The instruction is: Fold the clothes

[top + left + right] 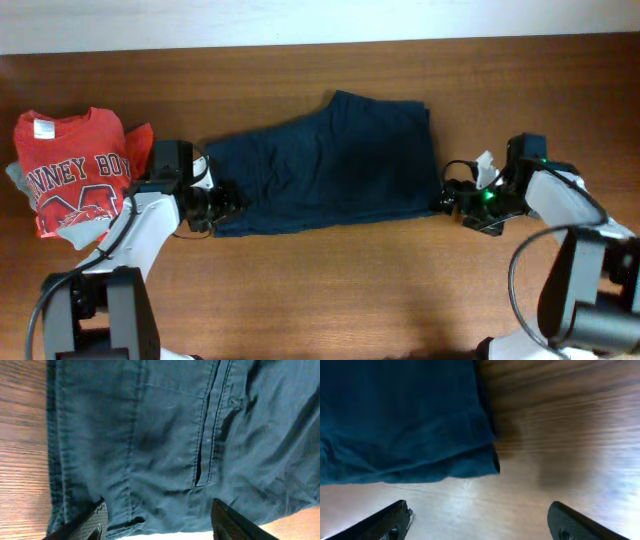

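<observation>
Overhead shows me the navy shorts [325, 165] spread flat across the middle of the desk [330, 290], long side running left to right, already folded in half lengthwise. My left claw [222, 200] sits at their left end. Through its wrist camera the fingers are spread wide over the stitched edge of the fabric, with nothing pinched. My right claw [450, 198] is at the opposite end, also spread, hanging over bare wood just beside the near right corner of the cloth and not touching it. I judge the arms bracket the two ends so both corners can be lifted together. A red T-shirt [75, 170] lies at the far left on a grey garment [75, 235], clear of the fold.
</observation>
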Tool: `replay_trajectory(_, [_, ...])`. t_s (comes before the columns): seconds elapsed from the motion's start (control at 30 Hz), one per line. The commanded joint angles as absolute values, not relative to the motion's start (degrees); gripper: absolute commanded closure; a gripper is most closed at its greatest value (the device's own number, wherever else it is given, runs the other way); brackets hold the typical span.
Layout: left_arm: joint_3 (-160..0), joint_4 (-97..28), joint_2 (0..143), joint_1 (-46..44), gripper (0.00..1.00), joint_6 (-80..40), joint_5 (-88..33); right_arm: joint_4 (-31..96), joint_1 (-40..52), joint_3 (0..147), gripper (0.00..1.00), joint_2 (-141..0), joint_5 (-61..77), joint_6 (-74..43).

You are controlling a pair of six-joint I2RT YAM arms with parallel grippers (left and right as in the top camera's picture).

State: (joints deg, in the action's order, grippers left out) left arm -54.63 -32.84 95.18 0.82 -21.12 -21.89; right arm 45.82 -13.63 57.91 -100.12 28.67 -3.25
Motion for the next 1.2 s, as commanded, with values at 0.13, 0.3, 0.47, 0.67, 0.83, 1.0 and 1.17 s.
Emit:
replay_trajectory(0.13, [-54.8,-33.3,95.7,0.1,0.34,-20.0,-19.6,42.1,-12.7,57.5,0.17,-107.3,36.1,-3.2])
replay_trajectory(0.3, [-54.8,-33.3,95.7,0.1,0.34,-20.0,-19.6,39.1,-10.1,57.5,0.25,-108.7,37.1,-3.5])
replay_trajectory(0.47, [-54.8,-33.3,95.7,0.1,0.34,-20.0,-19.6,34.0,-8.6,57.5,0.39,-108.8,36.8,-6.5])
replay_trajectory(0.67, [-54.8,-33.6,95.7,0.1,0.33,-20.0,-19.6,30.1,-9.0,57.5,0.65,-108.8,35.4,-6.5])
replay_trajectory(0.83, [-54.8,-33.8,95.7,0.1,0.34,-20.0,-19.6,35.2,-10.5,57.6,0.94,-108.8,32.6,-6.5])
replay_trajectory(1.0, [-54.8,-34.8,95.7,0.1,0.34,-20.0,-19.6,45.9,-11.9,57.6,0.96,-108.8,21.4,-6.5])
replay_trajectory(1.17, [-54.8,-35.0,95.7,0.1,0.34,-20.0,-19.6,51.7,-13.1,57.5,0.94,-108.8,13.9,-6.4])
